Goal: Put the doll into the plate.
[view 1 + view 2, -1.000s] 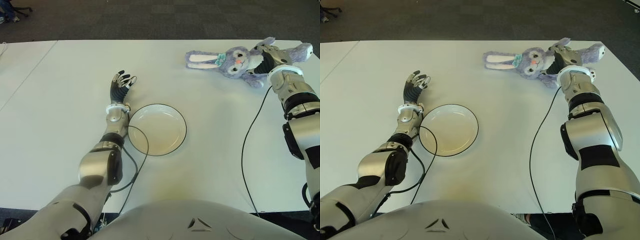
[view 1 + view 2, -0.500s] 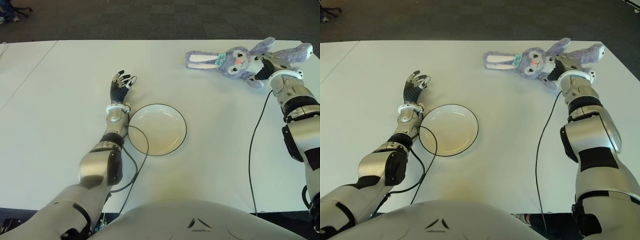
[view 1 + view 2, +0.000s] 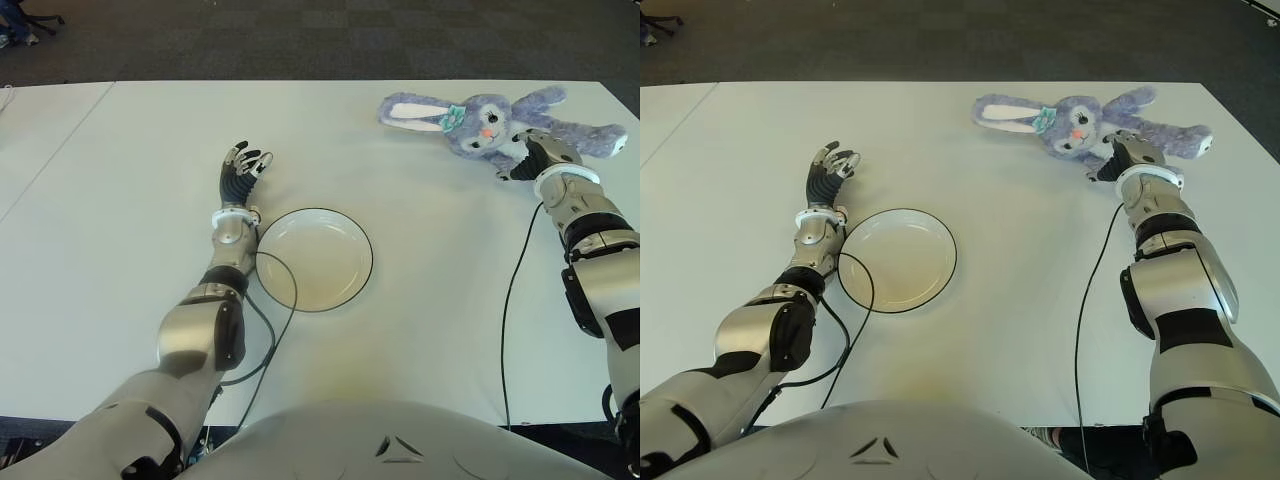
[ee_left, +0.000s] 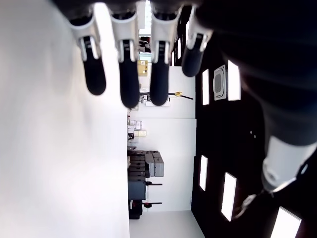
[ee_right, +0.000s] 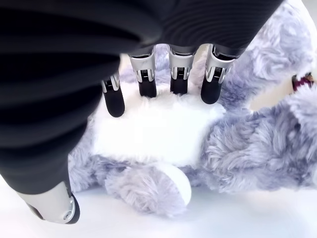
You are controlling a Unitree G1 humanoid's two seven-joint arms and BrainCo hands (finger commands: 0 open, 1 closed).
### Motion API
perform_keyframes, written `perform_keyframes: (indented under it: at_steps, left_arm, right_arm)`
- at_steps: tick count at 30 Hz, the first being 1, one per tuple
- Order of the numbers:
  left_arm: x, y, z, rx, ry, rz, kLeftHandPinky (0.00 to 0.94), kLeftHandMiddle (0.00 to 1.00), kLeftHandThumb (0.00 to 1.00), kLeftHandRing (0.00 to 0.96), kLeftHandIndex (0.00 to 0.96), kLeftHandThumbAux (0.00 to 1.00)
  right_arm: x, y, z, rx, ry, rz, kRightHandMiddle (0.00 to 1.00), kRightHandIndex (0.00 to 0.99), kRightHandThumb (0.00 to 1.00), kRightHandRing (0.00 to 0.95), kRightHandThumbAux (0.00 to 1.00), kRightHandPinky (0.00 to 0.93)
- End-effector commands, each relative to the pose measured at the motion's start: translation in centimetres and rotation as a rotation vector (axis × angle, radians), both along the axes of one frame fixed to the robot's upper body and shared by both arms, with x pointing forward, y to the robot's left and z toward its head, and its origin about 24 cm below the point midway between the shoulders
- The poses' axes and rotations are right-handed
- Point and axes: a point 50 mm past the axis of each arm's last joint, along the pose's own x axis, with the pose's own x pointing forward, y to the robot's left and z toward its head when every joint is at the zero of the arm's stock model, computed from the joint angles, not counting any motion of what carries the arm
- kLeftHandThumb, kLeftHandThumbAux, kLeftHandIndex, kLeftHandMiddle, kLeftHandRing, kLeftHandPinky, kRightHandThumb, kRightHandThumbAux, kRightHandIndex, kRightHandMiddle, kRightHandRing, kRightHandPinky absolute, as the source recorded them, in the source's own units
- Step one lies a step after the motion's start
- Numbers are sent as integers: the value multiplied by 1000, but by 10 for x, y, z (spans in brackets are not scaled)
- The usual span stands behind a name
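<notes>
Left hand [image 3: 240, 170]: beside plate [image 3: 314, 258], its left; fingers extended, holding nothing. Right hand [image 3: 530, 155]: far right, fingers [image 5: 147, 79] spread on doll [image 3: 480, 118], thumb clear, not closed. Doll lies on white table [image 3: 420, 330]. Dark carpet [image 3: 300, 35] beyond.

Right robot hand [image 3: 527, 158] outstretched (fingers extended)

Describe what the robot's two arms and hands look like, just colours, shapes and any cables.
Both arms are built of rounded silver-grey shells with black panels and black joints. The left hand has dark fingers with silvery knuckle segments above a pale wrist band; the right hand has the same dark fingers and a white wrist ring. A thin black cable trails from the right wrist over the white table; another loops beside the left forearm.
</notes>
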Motion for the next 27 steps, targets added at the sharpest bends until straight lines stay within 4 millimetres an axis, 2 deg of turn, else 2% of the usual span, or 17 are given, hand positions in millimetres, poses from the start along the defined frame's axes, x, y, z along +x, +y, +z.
perform_keyframes:
  at_steps: [1, 14, 18, 22, 27]
  left_arm:
    - [-79, -10, -91, -89, 442, 13, 284, 290, 0, 302, 171, 612]
    - [-78, -12, -91, -94, 443, 18, 286, 293, 0, 306, 179, 627]
    - [-79, -11, -91, -110, 442, 23, 317, 295, 0, 314, 177, 627]
    - [-79, -10, -92, -114, 442, 26, 305, 299, 0, 317, 175, 627]
    - [-80, -10, -92, -106, 441, 22, 305, 299, 0, 316, 176, 627]
  right_arm:
    - [-14, 7, -37, 68, 109, -25, 27, 135, 239, 0, 708, 0]
    - [-19, 14, -53, 130, 148, -11, 6, 70, 199, 0, 676, 0]
    - [-24, 27, -71, 203, 183, -1, 5, 52, 195, 0, 679, 0]
    - [-25, 37, -79, 243, 203, 24, 0, 43, 197, 0, 682, 0]
    - [-26, 60, -91, 284, 256, 127, 0, 31, 201, 0, 682, 0]
